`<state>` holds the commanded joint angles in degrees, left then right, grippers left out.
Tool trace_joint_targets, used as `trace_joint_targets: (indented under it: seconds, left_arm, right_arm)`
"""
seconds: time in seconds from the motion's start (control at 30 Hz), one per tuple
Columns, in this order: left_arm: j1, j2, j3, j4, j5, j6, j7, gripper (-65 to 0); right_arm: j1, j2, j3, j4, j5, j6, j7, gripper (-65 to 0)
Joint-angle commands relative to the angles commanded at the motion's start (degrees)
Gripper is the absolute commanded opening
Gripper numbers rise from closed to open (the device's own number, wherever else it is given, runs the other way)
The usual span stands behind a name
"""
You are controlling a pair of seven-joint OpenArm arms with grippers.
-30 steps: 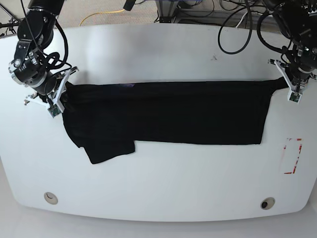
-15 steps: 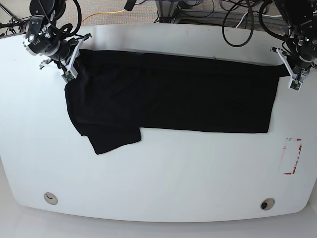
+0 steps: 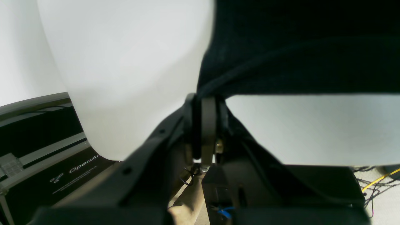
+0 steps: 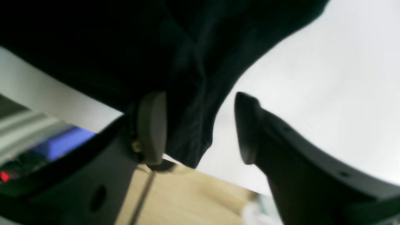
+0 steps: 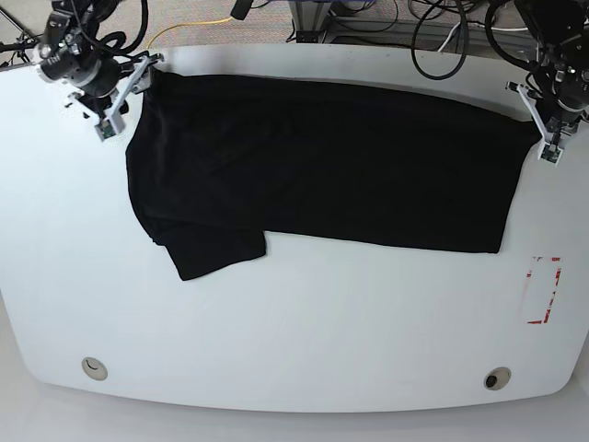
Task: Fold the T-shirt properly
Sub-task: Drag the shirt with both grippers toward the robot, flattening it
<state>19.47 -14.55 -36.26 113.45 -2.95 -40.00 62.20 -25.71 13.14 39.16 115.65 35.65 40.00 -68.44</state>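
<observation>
White table (image 5: 304, 313); red-marked rectangle (image 5: 543, 291) near right edge; yellow cable (image 5: 189, 28) behind.

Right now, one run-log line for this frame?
phase: spreading | left gripper: shut on T-shirt edge | right gripper: open, cloth between fingers | T-shirt: flat on table, far side

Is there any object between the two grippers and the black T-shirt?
Nothing visible. The left gripper is pinched shut on an edge of the black cloth T-shirt; the right gripper is open, with shirt fabric hanging between its fingers.
</observation>
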Motion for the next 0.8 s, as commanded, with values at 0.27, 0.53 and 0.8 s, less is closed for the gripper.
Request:
trace_joint_targets:
  seconds: [0.27,0.53,0.8]
  left_arm:
    - [0.3,0.0,1.5,0.0,0.0,0.0,0.0,-65.0]
    - [0.1,0.2,2.2,0.0,0.0,0.0,0.0,-65.0]
    - [0.1,0.2,2.0,0.0,0.0,0.0,0.0,-65.0]
  right_arm:
    - [1.1,0.4,10.5,-4.0,21.3,0.0,-6.0,-24.1]
    - [6.7,0.0,5.4,-12.9,24.6,0.0,-7.3,-36.9]
    - [10.4,-1.6,-1.2,-15.1,19.0,0.0,-4.1,-44.4]
